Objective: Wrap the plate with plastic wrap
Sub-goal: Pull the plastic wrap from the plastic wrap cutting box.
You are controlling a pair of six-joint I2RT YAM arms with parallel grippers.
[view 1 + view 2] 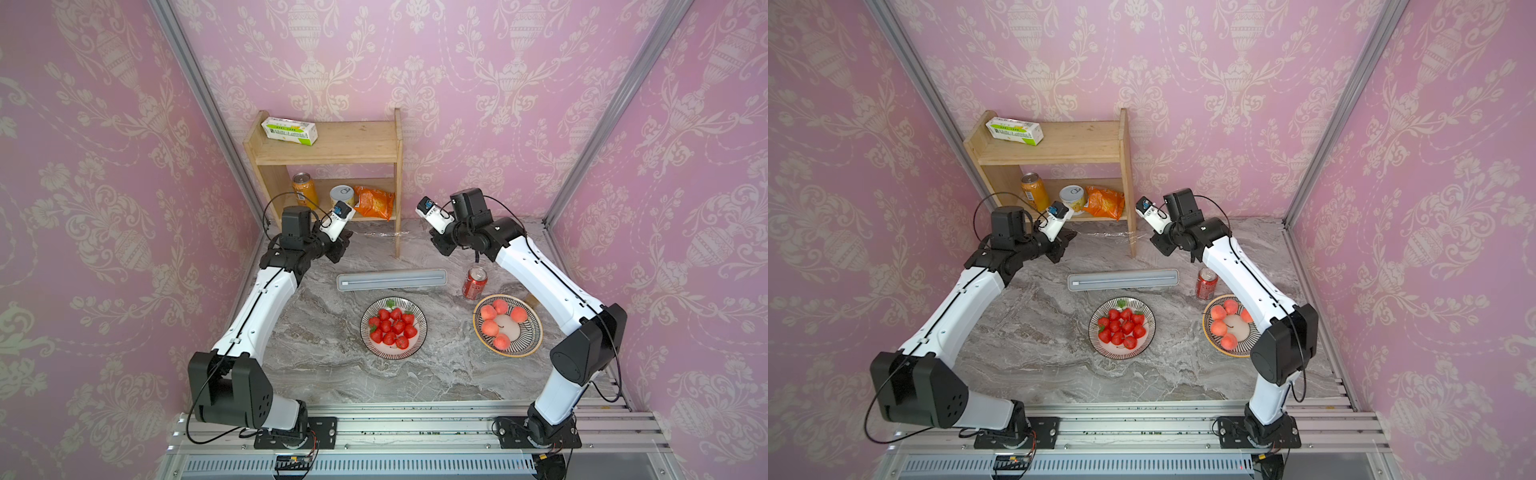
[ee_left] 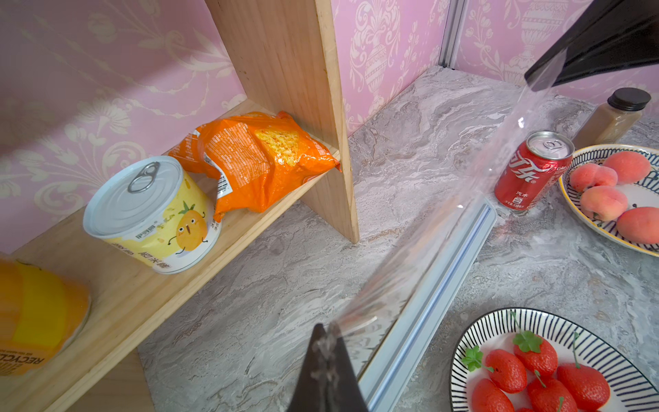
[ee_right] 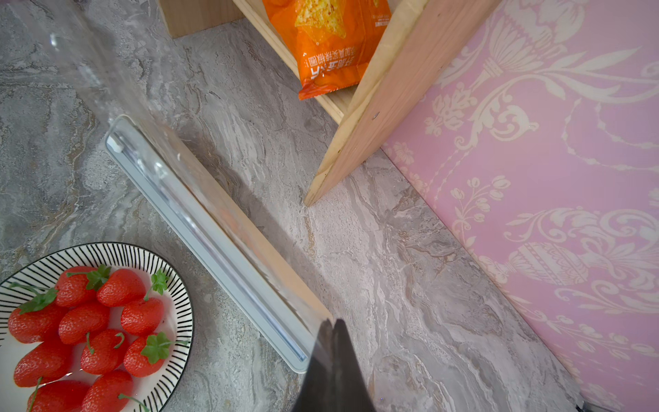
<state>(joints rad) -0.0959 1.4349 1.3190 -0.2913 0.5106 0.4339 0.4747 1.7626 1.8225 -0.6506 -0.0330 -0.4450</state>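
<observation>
Clear plastic wrap (image 2: 445,221) hangs as a taut sheet over the back half of the table (image 1: 332,374). The left gripper (image 2: 325,342) pinches one corner, its fingers pressed together on the film, and the right gripper (image 3: 333,330) is likewise clamped on the other. The sheet's lower edge seems to run down to the cream dispenser box (image 1: 390,280), which lies across the middle of the table parallel to the back edge, though I cannot tell whether the sheet is cut free. I judge the step in hand to be drawing out a length of wrap. The next move calls for both arms to carry it evenly toward the front edge, taut and level, and lower it over the plate (image 1: 420,338) just in front of the box. The wooden shelf (image 1: 332,145) at the back left corner carries a green-and-white carton (image 1: 289,131) on top, with an orange can (image 1: 304,190), a pull-tab tin (image 1: 343,195) and an orange snack bag (image 1: 374,202) below. The plate holds a heap of strawberries (image 1: 392,328). A red cola can (image 1: 474,283) stands at the box's right end, and the striped bowl (image 1: 536,332) near the right edge holds peaches (image 1: 490,328)
</observation>
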